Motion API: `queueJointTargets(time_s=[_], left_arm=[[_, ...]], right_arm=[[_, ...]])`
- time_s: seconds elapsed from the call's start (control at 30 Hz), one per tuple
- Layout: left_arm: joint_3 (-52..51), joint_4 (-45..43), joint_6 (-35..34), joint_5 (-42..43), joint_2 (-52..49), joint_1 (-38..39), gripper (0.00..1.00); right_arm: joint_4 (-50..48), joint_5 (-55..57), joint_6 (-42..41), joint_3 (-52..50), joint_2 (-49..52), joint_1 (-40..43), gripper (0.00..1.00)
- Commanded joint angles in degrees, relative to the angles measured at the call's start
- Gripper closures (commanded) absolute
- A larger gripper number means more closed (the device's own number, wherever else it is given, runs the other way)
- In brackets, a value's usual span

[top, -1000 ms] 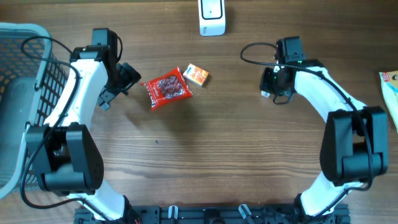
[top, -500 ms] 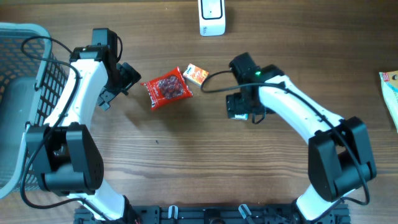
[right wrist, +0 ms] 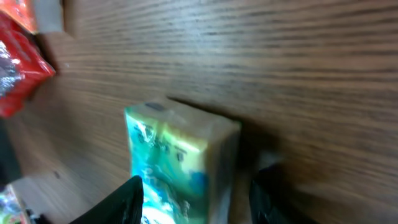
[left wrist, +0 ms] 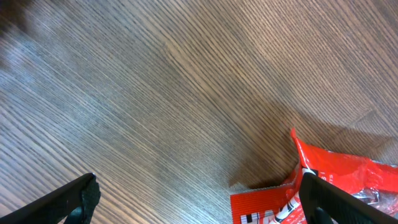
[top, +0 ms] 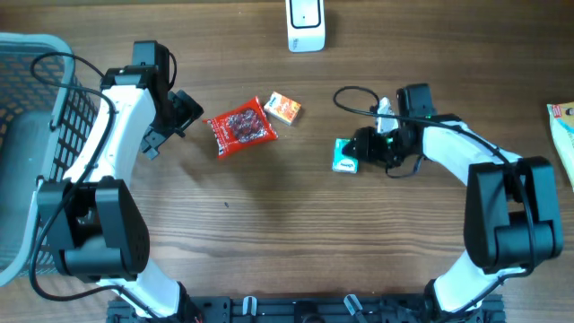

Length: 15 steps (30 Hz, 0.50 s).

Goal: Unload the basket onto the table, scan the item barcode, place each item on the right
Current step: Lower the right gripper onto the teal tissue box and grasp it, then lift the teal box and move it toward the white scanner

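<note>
Jaws of the right gripper (top: pixel 357 151) are standing apart astride the green packet (top: pixel 343 160) — they should be closing squarely, barcode uncovered.

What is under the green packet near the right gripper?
Only the wooden table; the green packet rests on it by the right gripper. Its underside is covered, so any barcode there cannot be seen.

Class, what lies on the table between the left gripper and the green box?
The red packet lies between the left gripper and the green box; the overhead view shows it.
</note>
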<state>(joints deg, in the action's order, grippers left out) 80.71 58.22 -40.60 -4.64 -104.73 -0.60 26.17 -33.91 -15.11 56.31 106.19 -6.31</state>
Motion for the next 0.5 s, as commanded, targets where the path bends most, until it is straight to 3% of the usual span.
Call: queueJointTargets(time_s=[0.0, 0.07, 0.27, 0.37, 0.47], left_arm=[[-0.3, 0.0, -0.5, -0.3, -0.6, -0.3, 0.0], [-0.3, 0.0, -0.6, -0.3, -0.6, -0.3, 0.0], [-0.3, 0.0, -0.5, -0.3, -0.6, -0.3, 0.0], [-0.3, 0.0, -0.5, -0.3, -0.6, -0.3, 0.0], [-0.3, 0.0, -0.5, -0.3, -0.6, -0.3, 0.0]], right_arm=[[-0.4, -0.6, -1.9, -3.0, 2.4, -0.3, 0.51], [-0.5, 1.5, -3.6, -3.0, 2.4, -0.3, 0.6], [0.2, 1.2, -2.9, -3.0, 2.4, 2.1, 0.6], [1.2, 1.2, -1.4, -3.0, 2.4, 3.4, 0.55], [1.3, -0.7, -1.4, -3.0, 2.4, 4.5, 0.61]])
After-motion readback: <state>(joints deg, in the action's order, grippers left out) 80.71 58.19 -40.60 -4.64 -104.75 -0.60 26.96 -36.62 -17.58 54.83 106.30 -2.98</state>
